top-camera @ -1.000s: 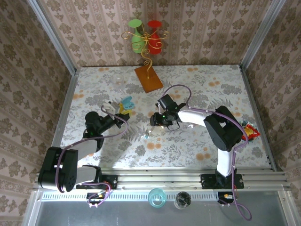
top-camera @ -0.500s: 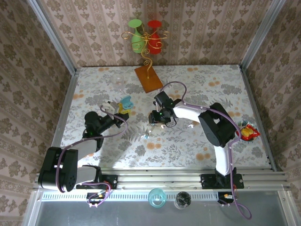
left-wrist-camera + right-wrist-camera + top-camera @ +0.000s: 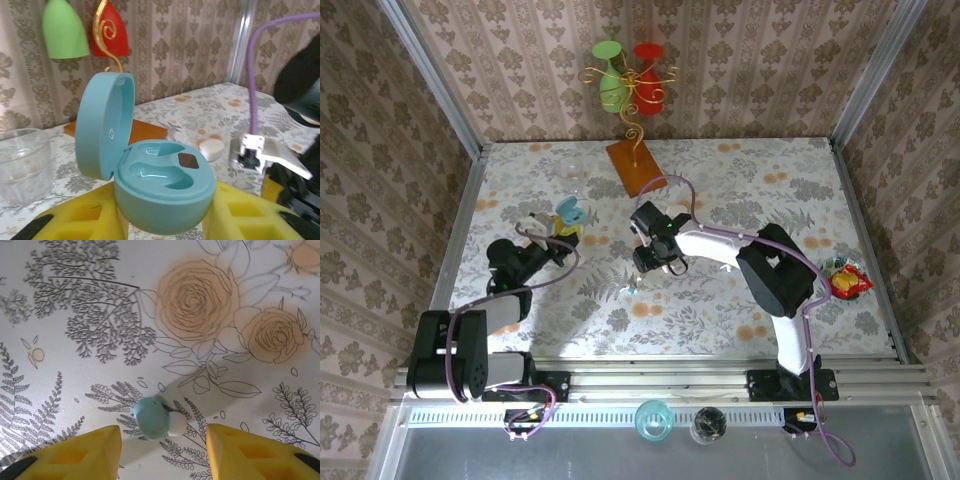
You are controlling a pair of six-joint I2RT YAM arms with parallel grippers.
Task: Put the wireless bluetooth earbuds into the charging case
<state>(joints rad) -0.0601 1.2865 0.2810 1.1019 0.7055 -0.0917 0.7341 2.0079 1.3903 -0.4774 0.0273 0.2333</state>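
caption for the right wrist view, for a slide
Open right gripper poised over a blue-and-white earbud lying on the floral table.

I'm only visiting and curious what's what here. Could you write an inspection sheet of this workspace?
Surface: floral-print table, no spills seen.
Job's things: open teal charging case, both wells empty; blue-and-white earbud lying on the table; small white piece beyond the case.
Clutter: clear glass; brown board; green cup and red cup on a gold stand; bright wrappers at the right edge.
End effectors: left end effector shut on the charging case; right end effector open, fingers either side of the earbud, not touching.
Cables: purple cable looping along each arm.
Surroundings: patterned wallpaper walls, metal frame posts.
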